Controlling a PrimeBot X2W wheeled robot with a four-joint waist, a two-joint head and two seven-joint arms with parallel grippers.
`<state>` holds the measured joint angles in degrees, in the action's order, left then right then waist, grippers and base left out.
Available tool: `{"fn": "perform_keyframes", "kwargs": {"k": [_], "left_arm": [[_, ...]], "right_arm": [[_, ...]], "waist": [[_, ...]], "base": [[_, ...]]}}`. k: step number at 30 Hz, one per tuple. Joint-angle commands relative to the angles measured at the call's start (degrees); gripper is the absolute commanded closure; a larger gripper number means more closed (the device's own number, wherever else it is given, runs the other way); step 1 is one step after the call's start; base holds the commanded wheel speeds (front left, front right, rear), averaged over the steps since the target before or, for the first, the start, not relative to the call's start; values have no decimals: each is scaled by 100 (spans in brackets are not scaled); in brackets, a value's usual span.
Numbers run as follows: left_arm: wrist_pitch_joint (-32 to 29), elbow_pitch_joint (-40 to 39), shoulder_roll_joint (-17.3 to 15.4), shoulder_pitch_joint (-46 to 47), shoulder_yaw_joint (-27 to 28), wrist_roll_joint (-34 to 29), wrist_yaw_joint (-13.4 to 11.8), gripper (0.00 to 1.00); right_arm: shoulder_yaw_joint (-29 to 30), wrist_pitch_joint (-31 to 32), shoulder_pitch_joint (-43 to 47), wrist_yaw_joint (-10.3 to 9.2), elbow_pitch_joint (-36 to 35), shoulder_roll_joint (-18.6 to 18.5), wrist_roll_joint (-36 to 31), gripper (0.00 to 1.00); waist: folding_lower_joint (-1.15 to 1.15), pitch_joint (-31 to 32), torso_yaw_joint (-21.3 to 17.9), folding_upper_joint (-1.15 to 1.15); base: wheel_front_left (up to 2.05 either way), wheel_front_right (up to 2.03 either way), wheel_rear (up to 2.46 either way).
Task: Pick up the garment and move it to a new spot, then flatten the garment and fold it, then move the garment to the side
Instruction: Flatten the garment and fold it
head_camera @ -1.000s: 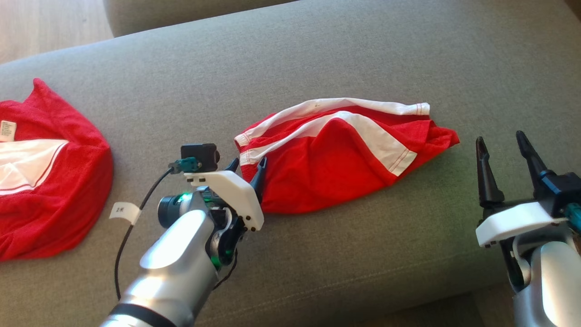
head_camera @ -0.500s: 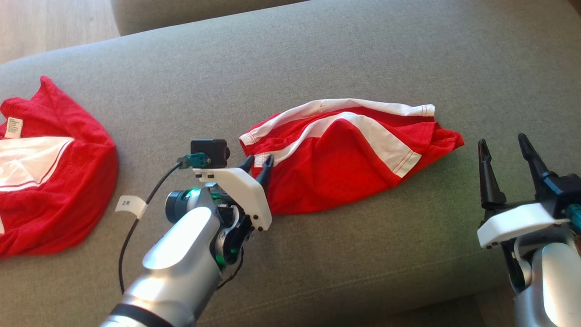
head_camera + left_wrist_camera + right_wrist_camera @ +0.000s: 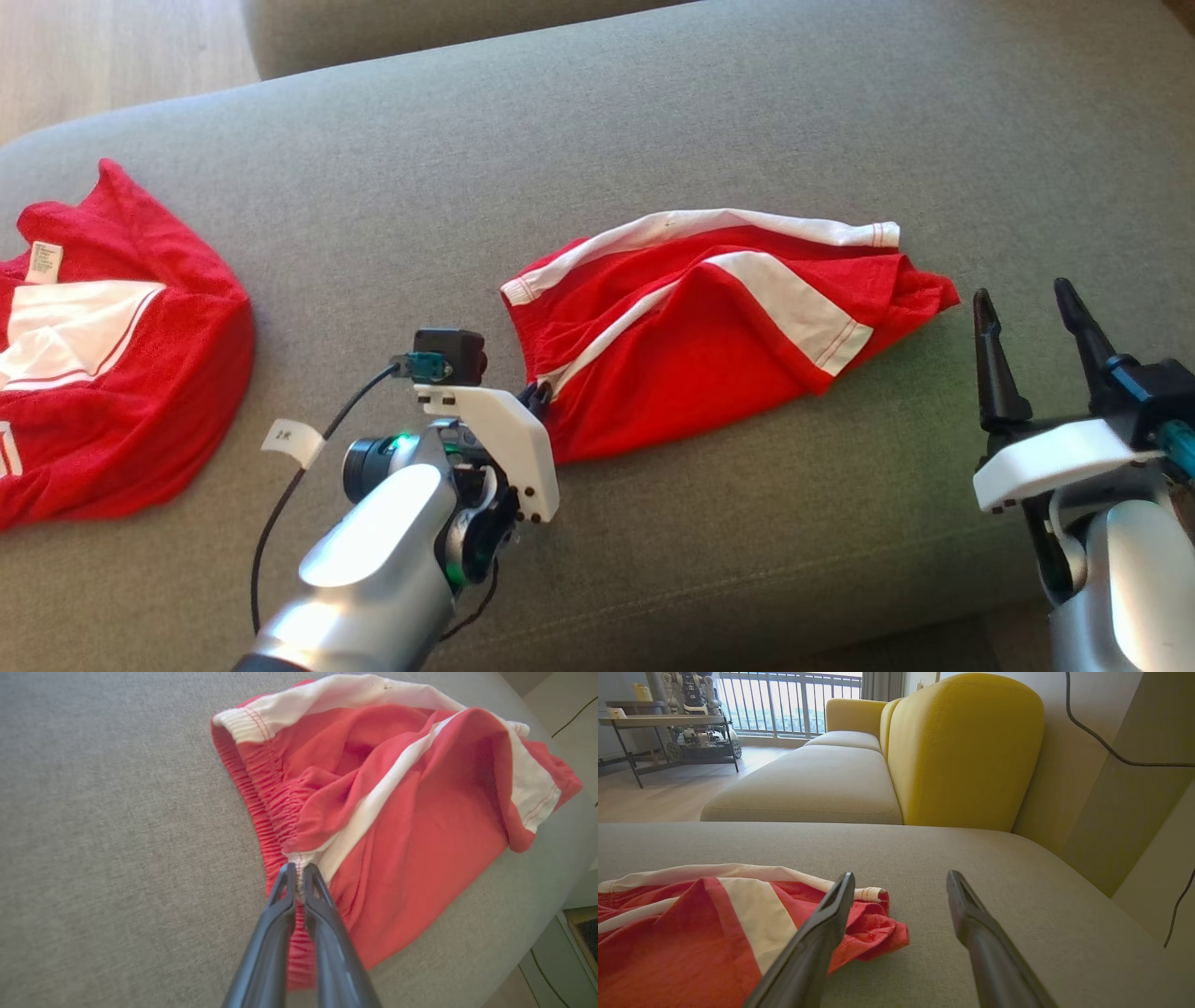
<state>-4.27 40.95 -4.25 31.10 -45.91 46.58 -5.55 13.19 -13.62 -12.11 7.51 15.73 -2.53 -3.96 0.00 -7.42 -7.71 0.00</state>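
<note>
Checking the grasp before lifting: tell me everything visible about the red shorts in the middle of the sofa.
The red shorts lie crumpled on the grey sofa cushion, soft fabric with white side stripes, red-stitched hems and a gathered elastic waistband. The left gripper has its fingers closed on the waistband where a white stripe ends. The open right gripper sits apart, near the hem end.

The red shorts (image 3: 709,345), trimmed with white side stripes and a gathered elastic waistband, are lying crumpled on the grey sofa seat (image 3: 653,121), waistband end pointing toward the robot's left and leg hems toward its right. The fabric is bunching in loose folds, and the left end effector (image 3: 297,868) is pinching the waistband at a white stripe's seam.
</note>
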Motion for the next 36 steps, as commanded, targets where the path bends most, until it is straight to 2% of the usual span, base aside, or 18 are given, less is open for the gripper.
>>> {"fn": "perform_keyframes", "kwargs": {"k": [1, 2, 5, 8, 14, 19, 25, 30, 31, 32, 33, 34, 36], "left_arm": [[14, -115, -109, 179, 115, -46, -36, 96], [19, -101, -106, 177, 95, -61, -42, 100], [62, -80, -96, 167, 43, -90, -19, 100], [395, -127, -143, 182, 14, -241, -49, 100], [1062, -373, -237, 16, 25, -441, -200, 100], [1382, -675, -321, -208, 31, -514, -333, 100], [1469, -944, -371, -346, -15, -577, -465, 100], [1429, -1068, -406, -363, -73, -616, -522, 100], [1425, -1086, -419, -367, -74, -619, -538, 100], [1418, -1102, -435, -372, -79, -624, -550, 100], [1411, -1114, -450, -378, -85, -628, -560, 100], [1403, -1124, -463, -384, -90, -630, -572, 100], [1391, -1138, -484, -399, -103, -638, -598, 100]], "right_arm": [[-148, -16, -89, -2, -181, -34, 38, 0], [-157, -13, -88, -2, -183, -34, 40, 0], [-228, 5, -78, -2, -152, -34, 83, 0], [-352, 78, -54, -2, 14, -34, 300, 0], [-763, 475, -4, -2, 838, -34, 1136, 0], [-1211, 476, -218, -2, 1618, -34, 1782, 0], [-1506, 101, -685, -2, 2445, -34, 1930, 0], [-1417, -99, -1009, -2, 2828, -34, 1728, 0], [-1386, -114, -1053, -2, 2850, -34, 1696, 5], [-1355, -124, -1087, -2, 2866, -34, 1688, 18], [-1331, -129, -1113, -2, 2880, -34, 1672, 32], [-1294, -132, -1135, -2, 2862, -34, 1635, 52], [-1154, -135, -1137, -2, 2784, -34, 1502, 62]], "waist": [[0, 1, 13, 0], [0, 4, 25, 0], [0, 24, 55, 0], [0, 63, 76, 0], [0, 175, 162, 0], [0, 176, 250, 0], [0, 110, 405, 0], [0, 63, 526, 0], [0, 58, 538, 0], [0, 52, 549, 0], [0, 47, 558, 0], [0, 44, 563, 0], [0, 47, 570, 0]], "base": [[0, 0, 0], [0, 0, 0], [0, 0, 0], [0, 0, 0], [0, 0, 0], [0, 0, 0], [0, 0, 0], [0, 0, 0], [0, 0, 0], [0, 0, 0], [0, 0, 0], [0, 0, 0], [0, 0, 0]]}}
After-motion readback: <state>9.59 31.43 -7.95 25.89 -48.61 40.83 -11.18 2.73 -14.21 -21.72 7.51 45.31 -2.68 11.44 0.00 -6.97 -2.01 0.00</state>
